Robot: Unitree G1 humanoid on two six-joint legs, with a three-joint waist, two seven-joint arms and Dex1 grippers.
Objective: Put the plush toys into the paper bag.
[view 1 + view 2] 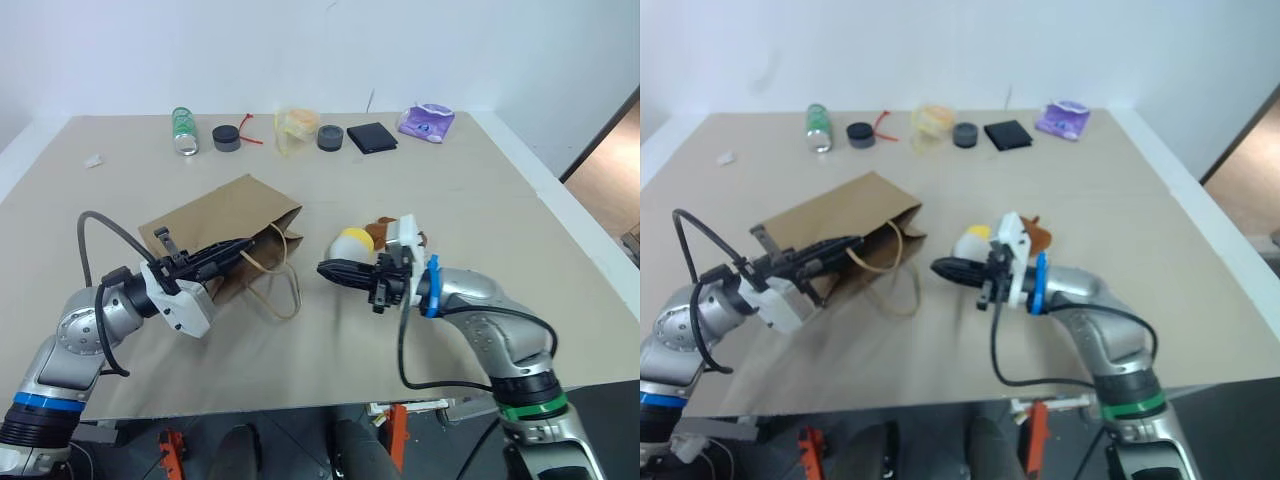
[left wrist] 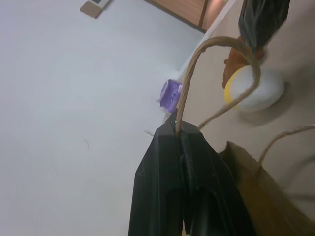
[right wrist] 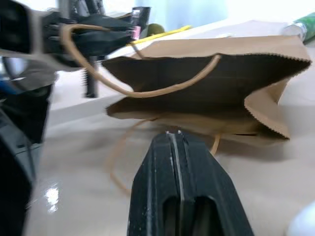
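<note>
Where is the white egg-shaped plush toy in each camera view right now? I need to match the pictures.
Left eye view: white egg-shaped plush toy at table centre, behind the right gripper.
Right eye view: same spot, partly hidden by that gripper.
Left wrist view: seen through the cord handle loop.
Right wrist view: cannot tell.
Shared landmark: the paper bag, lying beside the toy.
</note>
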